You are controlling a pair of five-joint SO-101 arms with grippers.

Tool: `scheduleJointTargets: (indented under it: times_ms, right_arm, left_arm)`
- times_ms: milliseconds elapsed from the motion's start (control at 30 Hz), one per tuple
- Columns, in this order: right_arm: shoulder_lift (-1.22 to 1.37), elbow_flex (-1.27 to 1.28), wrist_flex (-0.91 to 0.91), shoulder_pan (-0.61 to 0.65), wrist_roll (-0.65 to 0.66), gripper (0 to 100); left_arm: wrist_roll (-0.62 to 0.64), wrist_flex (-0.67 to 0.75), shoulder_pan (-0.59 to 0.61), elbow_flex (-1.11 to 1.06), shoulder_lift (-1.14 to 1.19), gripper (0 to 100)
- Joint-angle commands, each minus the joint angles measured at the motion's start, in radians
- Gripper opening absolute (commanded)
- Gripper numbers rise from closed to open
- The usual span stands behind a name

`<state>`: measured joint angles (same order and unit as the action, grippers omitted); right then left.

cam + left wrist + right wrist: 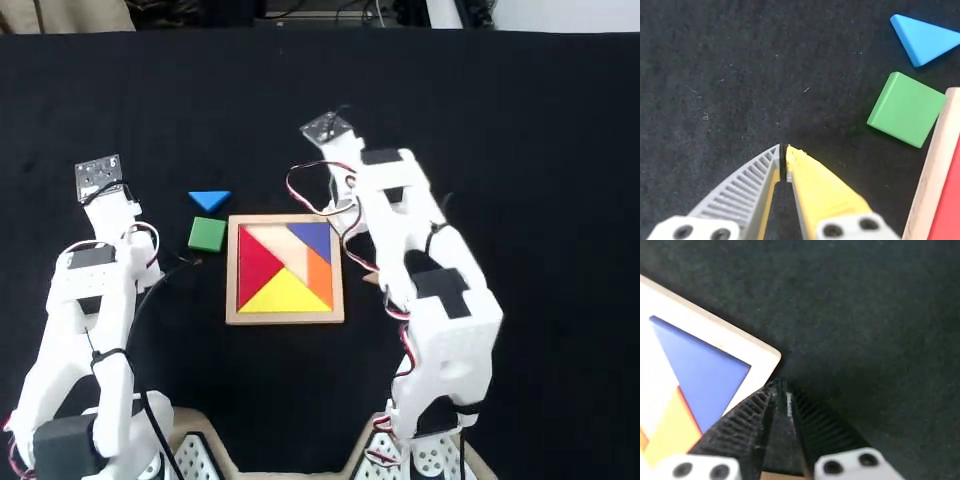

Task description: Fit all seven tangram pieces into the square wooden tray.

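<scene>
Placement stage, green square [207, 234] and blue triangle [209, 200] outside the tray [285, 318] — left claw [783, 149] and right claw [781, 385] pinched shut, empty — next likely opening the right claw beside the tray.

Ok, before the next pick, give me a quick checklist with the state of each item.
1. Left gripper empty: ok, it holds nothing.
2. Left gripper open for a grasp: not ok, it is shut.
3. Green square unobstructed: ok, flat on the cloth beside the tray, apart from the blue triangle.
4. Right gripper clear of the tray: ok, shut, over the cloth just off a corner.
5. Free space in the tray for both loose pieces: ok, the gap between the red and blue pieces is empty.
</scene>
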<state>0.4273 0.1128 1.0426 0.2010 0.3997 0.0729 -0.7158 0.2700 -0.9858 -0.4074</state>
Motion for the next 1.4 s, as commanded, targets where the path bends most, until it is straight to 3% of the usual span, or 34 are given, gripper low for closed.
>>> scheduleJointTargets:
  times_ms: [0,167,367,633,867,933,1000,1167,1367]
  right_arm:
    - [-0.013,-0.045,0.008,0.064,-0.002,1.1]
    - [-0.091,-0.036,0.040,0.072,0.005,1.1]
    - [-0.346,-0.004,0.193,-0.087,0.020,1.1]
    - [-0.647,0.335,0.224,-0.106,0.480,1.1]
    - [-0.691,0.447,0.235,-0.106,0.563,1.2]
    - [-0.687,0.466,0.293,-0.101,0.674,2.1]
    - [-0.694,0.476,0.359,-0.092,0.798,7.7]
    - [-0.694,0.472,0.393,-0.086,0.944,26.8]
    - [-0.685,0.475,0.404,-0.084,1.154,28.9]
  left_arm:
    - [-0.002,0.015,-0.013,0.007,-0.025,3]
    - [-0.002,0.015,-0.013,0.007,-0.025,3]
    - [-0.003,0.015,-0.007,0.007,-0.028,3]
    - [-0.003,0.015,-0.002,0.007,-0.028,3]
    - [-0.003,0.017,0.028,0.008,-0.025,3]
    - [-0.003,0.017,0.028,0.008,-0.025,3]
    - [-0.003,0.020,0.028,0.008,-0.025,3]
    - [-0.003,0.104,0.028,-0.038,-0.031,3]
    - [-0.003,0.137,0.028,-0.051,-0.025,3]
